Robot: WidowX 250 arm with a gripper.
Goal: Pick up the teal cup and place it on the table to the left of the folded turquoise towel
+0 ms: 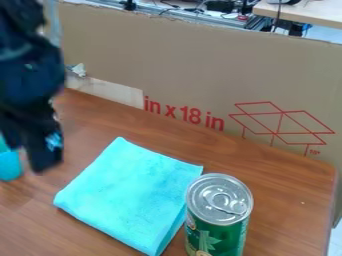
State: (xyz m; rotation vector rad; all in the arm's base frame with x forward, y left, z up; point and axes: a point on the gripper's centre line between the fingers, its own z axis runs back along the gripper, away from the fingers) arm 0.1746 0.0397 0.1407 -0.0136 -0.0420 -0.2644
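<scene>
You have the black gripper (29,154) at the left side of the camera view, hanging over the wooden table (267,187), with the dark arm (27,67) coming in from the upper left. From this blurred angle you cannot tell whether it is open, closed or gripping something. Just beside its lower end, at the left edge of the view, you see a turquoise object (9,166), cut off by that edge and partly hidden behind the gripper; it is probably a small cup or block. To the right of the gripper, you have a bright turquoise cloth (130,195) lying flat on the table, folded into a rough square, with its layers showing along the lower right edge. Beside the cloth's right side, toward the near edge of the view, a green can (224,235) stands upright, its silver lid and pull tab facing up. The can covers part of the cloth's edge from where you look. Behind the table, a brown cardboard panel (194,60) stands along the far side, bearing red lettering and a red line drawing of an open box. Beyond its top edge, you can see cables and equipment (230,15), and a pale tabletop (314,12) at the upper right.
</scene>
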